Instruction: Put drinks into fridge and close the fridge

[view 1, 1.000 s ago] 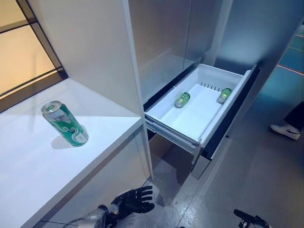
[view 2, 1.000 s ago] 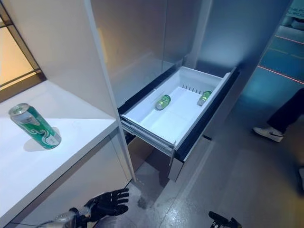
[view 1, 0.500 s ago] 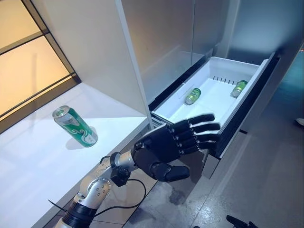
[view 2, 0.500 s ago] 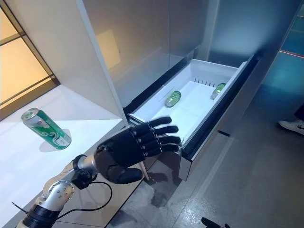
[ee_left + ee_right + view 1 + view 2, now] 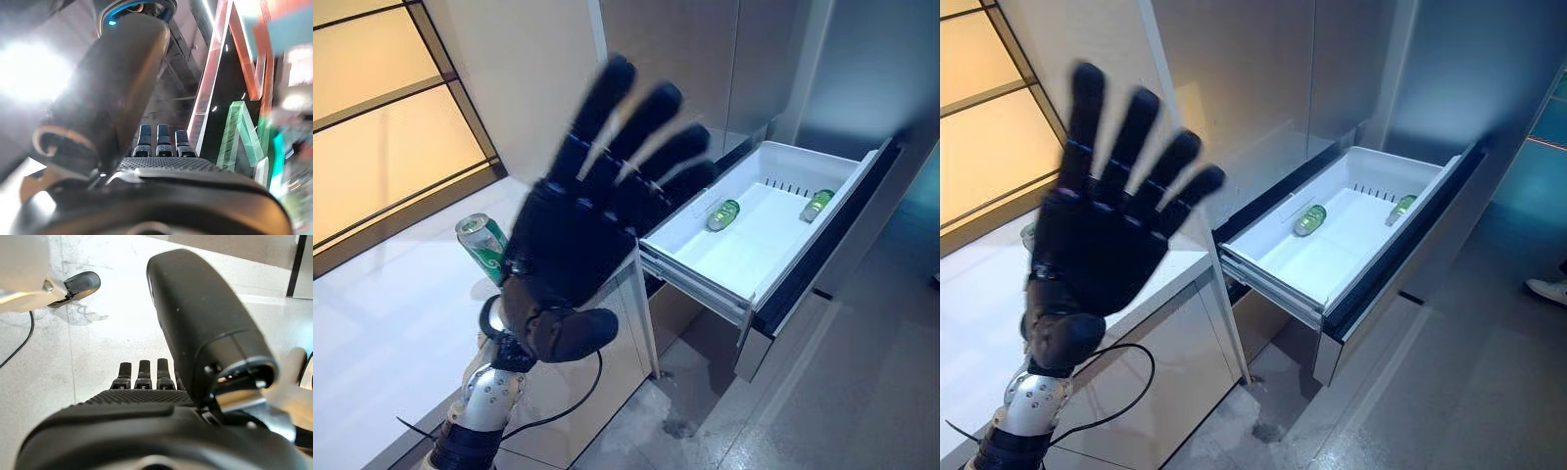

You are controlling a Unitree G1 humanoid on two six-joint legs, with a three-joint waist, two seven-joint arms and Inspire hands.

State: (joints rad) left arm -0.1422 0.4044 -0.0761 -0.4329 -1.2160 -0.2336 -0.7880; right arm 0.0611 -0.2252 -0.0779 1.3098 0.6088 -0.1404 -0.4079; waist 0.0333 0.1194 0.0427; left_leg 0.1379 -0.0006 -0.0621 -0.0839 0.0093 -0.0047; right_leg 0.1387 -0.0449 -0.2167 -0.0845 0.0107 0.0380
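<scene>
A green drink can (image 5: pixel 481 245) stands on the white counter (image 5: pixel 372 333), mostly hidden behind my left hand (image 5: pixel 563 245). That hand is raised high in front of the can, open, with its fingers spread and nothing in it. The fridge's white drawer (image 5: pixel 697 277) is pulled out to the right. Two green cans lie on their sides in it, one near the middle (image 5: pixel 722 214) and one by the far wall (image 5: pixel 818 204). My right hand (image 5: pixel 122 431) shows only in its own wrist view, fingers straight, empty, above the grey floor.
A tall pale panel (image 5: pixel 548 88) rises between the counter and the fridge. A lit window (image 5: pixel 382 127) lies behind the counter on the left. Grey floor (image 5: pixel 862 392) spreads before the drawer. A person's white shoe (image 5: pixel 1547 289) shows at the right edge.
My left hand has risen from beside the drawer's front to high before the camera, fingers still spread, and now covers most of the can. The camera has also shifted.
</scene>
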